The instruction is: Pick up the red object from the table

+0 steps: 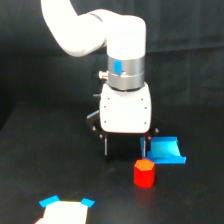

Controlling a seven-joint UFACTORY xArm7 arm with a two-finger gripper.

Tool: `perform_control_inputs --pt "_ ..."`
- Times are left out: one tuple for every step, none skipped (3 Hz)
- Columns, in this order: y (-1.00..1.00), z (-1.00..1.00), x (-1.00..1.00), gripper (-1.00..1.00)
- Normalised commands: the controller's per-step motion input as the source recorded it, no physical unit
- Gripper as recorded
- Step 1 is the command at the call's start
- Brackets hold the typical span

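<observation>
My gripper hangs mid-frame, jaws spread and empty. The red object stands upright on the table, lower right of center, just below me. It looks light, rigid, smooth; I'd pinch two opposite flat faces.

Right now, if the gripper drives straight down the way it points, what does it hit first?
Likely the bare table. The gripper points down with open fingers; the red object sits toward the exterior view's right of it and lower in frame, seemingly outside the fingers. Depth is unclear from one view.
</observation>
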Motion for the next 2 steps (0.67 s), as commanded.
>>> perform_control_inputs --pt "-1.00 -0.47 0.40 0.97" --pt "-0.68 -0.59 -0.23 -0.70"
